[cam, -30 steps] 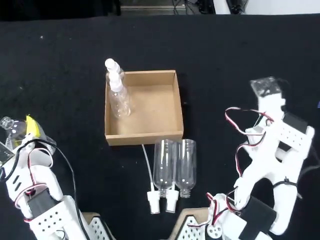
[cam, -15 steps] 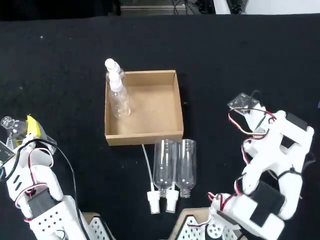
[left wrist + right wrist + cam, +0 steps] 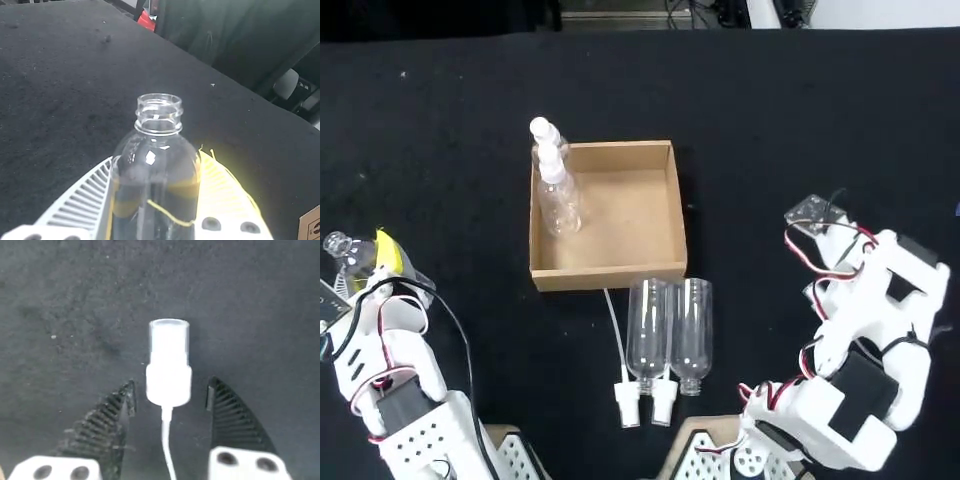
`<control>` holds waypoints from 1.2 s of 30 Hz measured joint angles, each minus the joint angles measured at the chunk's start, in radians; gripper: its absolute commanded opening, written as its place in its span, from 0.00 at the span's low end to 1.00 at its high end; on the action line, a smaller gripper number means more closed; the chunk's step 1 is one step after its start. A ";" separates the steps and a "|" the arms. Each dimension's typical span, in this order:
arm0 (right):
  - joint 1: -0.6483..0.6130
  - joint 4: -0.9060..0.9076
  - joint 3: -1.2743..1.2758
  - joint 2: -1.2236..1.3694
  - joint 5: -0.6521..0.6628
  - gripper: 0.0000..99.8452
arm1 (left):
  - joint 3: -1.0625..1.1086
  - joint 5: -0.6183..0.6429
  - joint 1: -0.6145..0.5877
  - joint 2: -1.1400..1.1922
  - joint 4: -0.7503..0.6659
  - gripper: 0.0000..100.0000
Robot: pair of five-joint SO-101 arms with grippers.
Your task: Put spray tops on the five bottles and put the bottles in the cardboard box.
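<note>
While the left claw (image 3: 156, 157) clamps a clear round bottle (image 3: 155, 175), the right claw (image 3: 171, 384) gapes around a white spray top (image 3: 169, 360).

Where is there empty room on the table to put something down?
The table beyond the cardboard box is bare, also the strip between the box and the right arm. It is crowded before the box: two bottles and spray tops lie there.

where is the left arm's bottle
The uncapped bottle sits in the left gripper at the high view's left edge, well left of the cardboard box.
</note>
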 measured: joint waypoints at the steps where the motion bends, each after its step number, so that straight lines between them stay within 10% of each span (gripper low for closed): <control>1: 0.000 -0.015 0.018 0.000 0.000 0.20 | 0.000 0.000 0.000 0.000 0.000 0.04; 13: 0.020 -0.167 0.060 0.000 -0.149 0.02 | 0.000 0.000 0.000 0.000 0.000 0.04; 36: -0.221 0.465 -0.557 -0.150 -0.816 0.03 | 0.000 0.000 0.284 0.000 0.000 0.04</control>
